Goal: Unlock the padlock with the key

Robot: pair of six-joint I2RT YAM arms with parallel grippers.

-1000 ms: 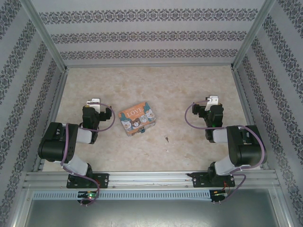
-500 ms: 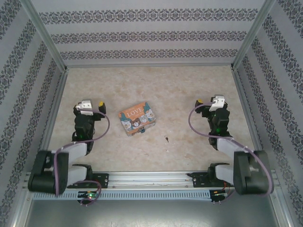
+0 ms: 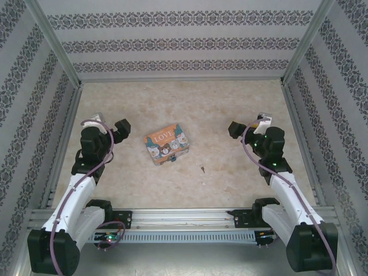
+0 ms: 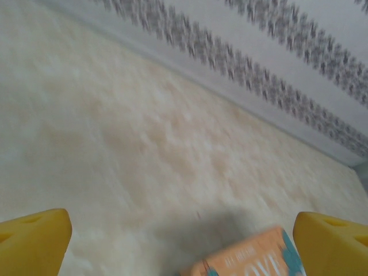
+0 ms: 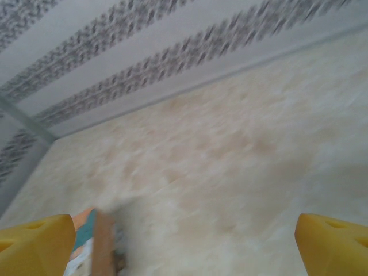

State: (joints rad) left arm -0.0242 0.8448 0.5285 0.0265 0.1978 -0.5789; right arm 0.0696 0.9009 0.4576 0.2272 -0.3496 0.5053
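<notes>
The tiny padlock [image 3: 172,160] shows as a dark speck against the front edge of the orange-and-blue "LOVE" tin [image 3: 167,144], too small to make out. The key [image 3: 202,168] is a thin dark sliver lying on the floor to the right of the tin. My left gripper [image 3: 121,128] hovers left of the tin, open and empty, pointing toward it. My right gripper [image 3: 234,129] hovers well to the right, also open and empty. In the left wrist view the yellow fingertips [image 4: 31,241] stand wide apart, with the tin [image 4: 247,261] low between them. The right wrist view has the tin [image 5: 95,244] at lower left.
Patterned walls [image 3: 184,43] and metal frame posts [image 3: 60,52] enclose the beige marbled floor [image 3: 184,109] on three sides. An aluminium rail [image 3: 184,217] with both arm bases runs along the near edge. Bare floor lies between the tin and the back wall.
Both arms have drawn their elbows back toward the near edge and raised their grippers. The grippers have turned inward toward the tin. The tin, padlock and key have not moved.
</notes>
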